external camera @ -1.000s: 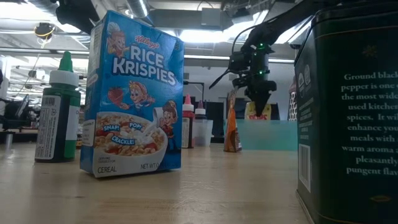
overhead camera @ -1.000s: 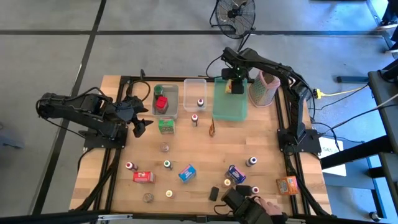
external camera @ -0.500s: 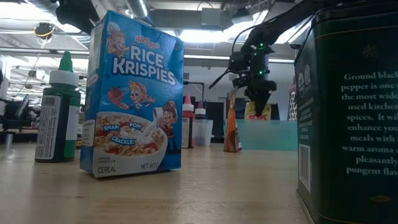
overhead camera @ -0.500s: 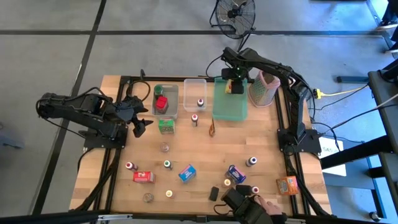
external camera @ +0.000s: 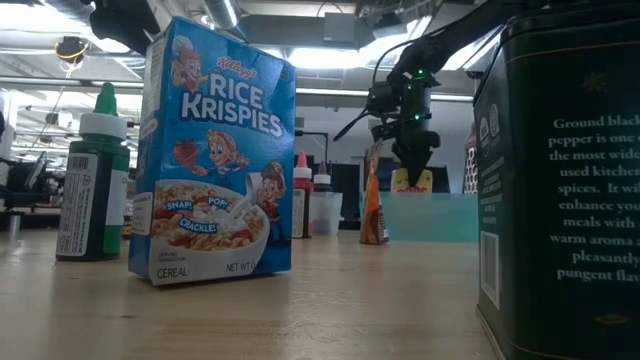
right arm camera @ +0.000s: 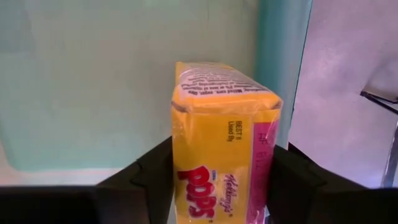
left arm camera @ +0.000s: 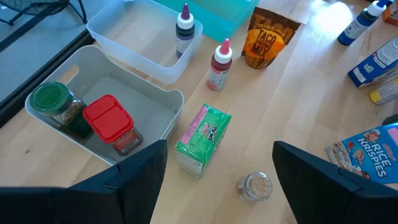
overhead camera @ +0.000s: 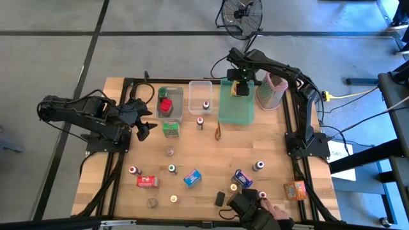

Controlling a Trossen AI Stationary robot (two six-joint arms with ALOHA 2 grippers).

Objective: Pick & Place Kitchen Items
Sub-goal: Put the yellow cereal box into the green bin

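On the wooden worktop (overhead camera: 204, 153), the right gripper (overhead camera: 239, 89) is hanging over the green tray (overhead camera: 235, 114), its jaws flanking the yellow box (right arm camera: 217, 143) for release, while the left gripper (overhead camera: 144, 122) is waiting wide open beside the bins.

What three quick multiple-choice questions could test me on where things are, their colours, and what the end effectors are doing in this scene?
1. Where is the right end effector?
A. over the green tray
B. over the front table edge
C. beside the left arm

2. What colour is the box between its fingers?
A. blue
B. yellow
C. white

3. How is the left end effector?
A. shut on a bottle
B. holding a jar
C. open, holding nothing

Answers: 1 A, the high view shows it above the tray; 2 B, the right wrist view shows a yellow box; 3 C, its fingers are spread with nothing between them.
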